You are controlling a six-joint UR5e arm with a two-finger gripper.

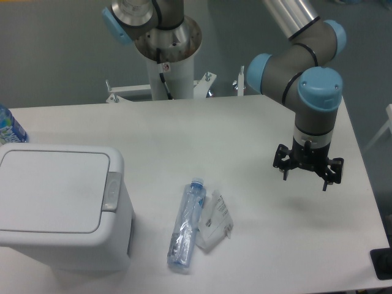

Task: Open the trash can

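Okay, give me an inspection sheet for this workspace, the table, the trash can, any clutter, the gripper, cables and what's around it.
Surface: white table, no spills seen.
Job's things: trash can at the near left corner, lid shut flat, grey latch button on its right rim, untouched.
Clutter: clear plastic bottle lying on its side right of the can; crumpled clear wrapper against it; blue-labelled bottle at the left edge, mostly cut off.
Gripper: gripper hangs over the right side of the table, fingers pointing down, open, holding nothing, far from the can.
Cables: black cable on the arm's pedestal.
Surroundings: grey wall; dark object at bottom right, unclear.
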